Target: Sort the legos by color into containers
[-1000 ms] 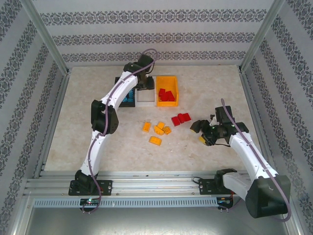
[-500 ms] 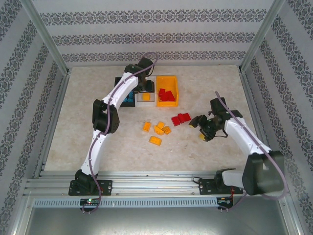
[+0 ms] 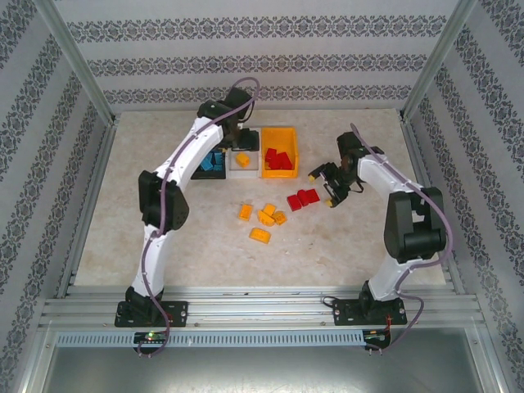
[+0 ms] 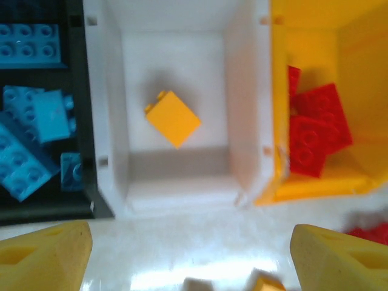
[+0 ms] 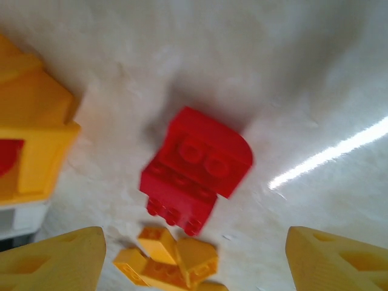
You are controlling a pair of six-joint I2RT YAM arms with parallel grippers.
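- Top external view: three containers stand in a row near the far edge of the table [image 3: 344, 254], around its middle. From left to right they are a black container [image 3: 199, 166], a white container [image 3: 243, 171] and a yellow container [image 3: 278, 171], each touching the next.
- The left gripper [image 3: 240, 141] hangs over the white container. In the left wrist view its yellow fingertips [image 4: 42, 254] stand wide apart at the lower corners, released, with nothing between them.
- One yellow lego [image 4: 173, 118] lies tilted on the floor of the white container, clear of its walls.
- Blue legos [image 4: 30, 133] are heaped in the black container.
- Sorted red legos [image 4: 315, 133] are piled in the yellow container, against the wall next to the white one.
- Several loose yellow legos [image 3: 262, 219] lie scattered close together at the middle of the table. One lies a little nearer the near edge than the others.
- Three loose red legos [image 3: 303, 198] lie touching each other just to the right of the yellow cluster, on the near side of the yellow container.
- The right gripper [image 3: 325, 187] hovers just to the right of the loose red legos. In the right wrist view its jaws are spread wide and hold nothing. The red legos lie on the table ahead of the gap, with some loose yellow legos closer to the fingers.
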